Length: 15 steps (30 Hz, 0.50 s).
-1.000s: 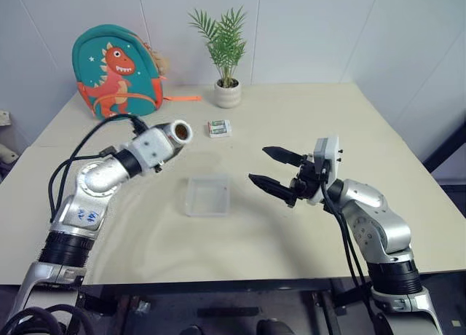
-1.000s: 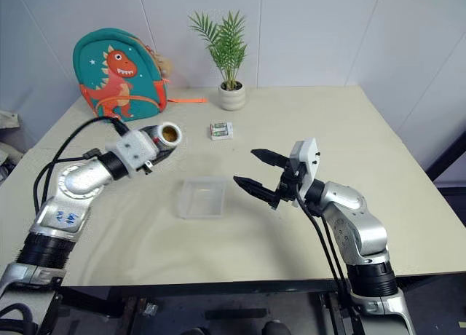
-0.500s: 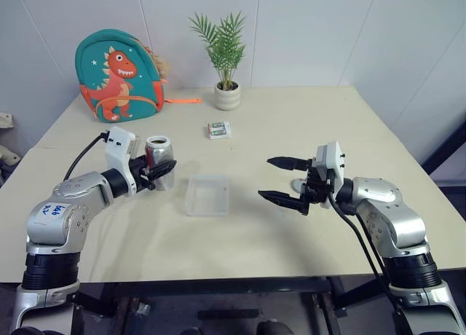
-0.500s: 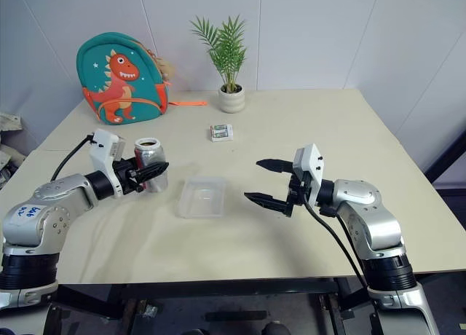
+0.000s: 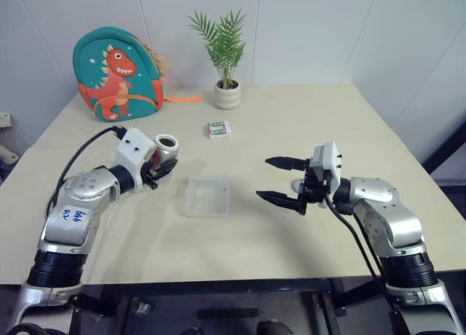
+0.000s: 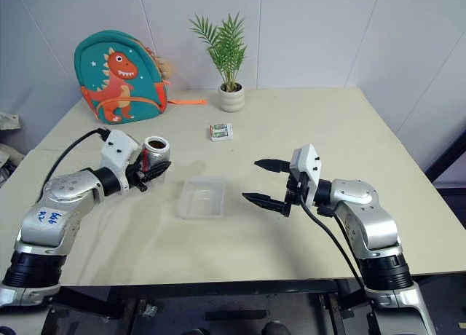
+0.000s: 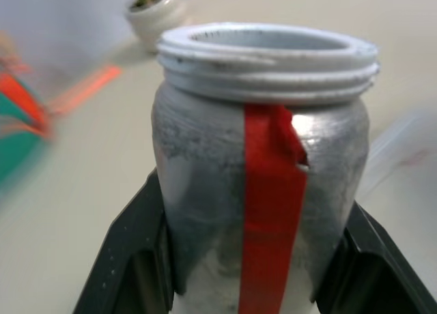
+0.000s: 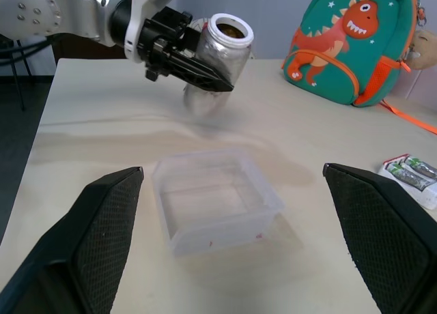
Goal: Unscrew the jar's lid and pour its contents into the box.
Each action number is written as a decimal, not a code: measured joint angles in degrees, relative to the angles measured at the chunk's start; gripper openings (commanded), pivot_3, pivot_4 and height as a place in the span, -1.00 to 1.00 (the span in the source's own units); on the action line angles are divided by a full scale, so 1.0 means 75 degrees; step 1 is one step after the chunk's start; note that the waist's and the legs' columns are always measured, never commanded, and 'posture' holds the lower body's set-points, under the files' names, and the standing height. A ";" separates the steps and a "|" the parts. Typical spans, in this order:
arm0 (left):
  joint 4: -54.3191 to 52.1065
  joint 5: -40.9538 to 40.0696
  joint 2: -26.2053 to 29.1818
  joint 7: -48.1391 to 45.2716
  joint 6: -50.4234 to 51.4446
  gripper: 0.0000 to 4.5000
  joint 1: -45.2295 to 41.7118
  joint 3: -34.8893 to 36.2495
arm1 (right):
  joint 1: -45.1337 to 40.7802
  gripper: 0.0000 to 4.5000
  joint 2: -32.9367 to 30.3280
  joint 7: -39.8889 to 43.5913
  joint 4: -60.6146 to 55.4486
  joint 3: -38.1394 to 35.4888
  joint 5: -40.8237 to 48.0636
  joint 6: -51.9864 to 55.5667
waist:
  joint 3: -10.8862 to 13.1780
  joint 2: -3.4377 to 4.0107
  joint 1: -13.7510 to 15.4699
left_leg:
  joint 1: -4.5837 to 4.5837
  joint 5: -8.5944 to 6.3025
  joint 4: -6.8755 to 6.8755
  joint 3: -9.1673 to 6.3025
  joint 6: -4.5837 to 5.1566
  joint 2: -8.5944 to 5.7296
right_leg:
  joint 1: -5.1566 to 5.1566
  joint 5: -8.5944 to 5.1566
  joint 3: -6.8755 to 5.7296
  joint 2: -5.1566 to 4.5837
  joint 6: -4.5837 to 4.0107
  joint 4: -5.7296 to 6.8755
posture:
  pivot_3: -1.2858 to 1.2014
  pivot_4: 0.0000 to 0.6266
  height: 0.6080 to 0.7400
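A: Left wrist view first: the jar sits between the left gripper's fingers, clamped on both sides, its threaded mouth bare, so the lid is already off.

B: And from the head camera?

A: The jar is held above the bench, left of the box and a little farther back, mouth roughly upward. In the right wrist view something brownish shows just inside the rim; I take that for the contents.

B: So the pour is the step in hand?

A: That is my reading. To do it well, carry the jar right until its mouth is over the middle of the box, then roll the wrist slowly so the pieces drop inside the walls rather than skip across the bench.

B: The right gripper?

A: Its fingers stand wide apart and hold nothing, just right of the box. A small grey thing lies on the bench behind it, perhaps the lid; I cannot tell. It should keep clear.

B: Risks?

A: The box is shallow and light, so a high or quick tip could bounce the pieces out.
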 measured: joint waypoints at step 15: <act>0.0878 0.9502 0.1250 0.4315 -0.4128 -0.12 -0.1608 -0.3160 | -0.0002 0.98 0.0510 -0.0435 -0.0004 0.0016 0.0021 0.0037 | -0.0001 0.0000 0.0001 | -0.0096 -0.0008 0.0007 0.0033 0.0015 0.0001 | -0.0095 0.0008 0.0021 -0.0003 0.0016 0.0013 | 0.03 -0.52 1.00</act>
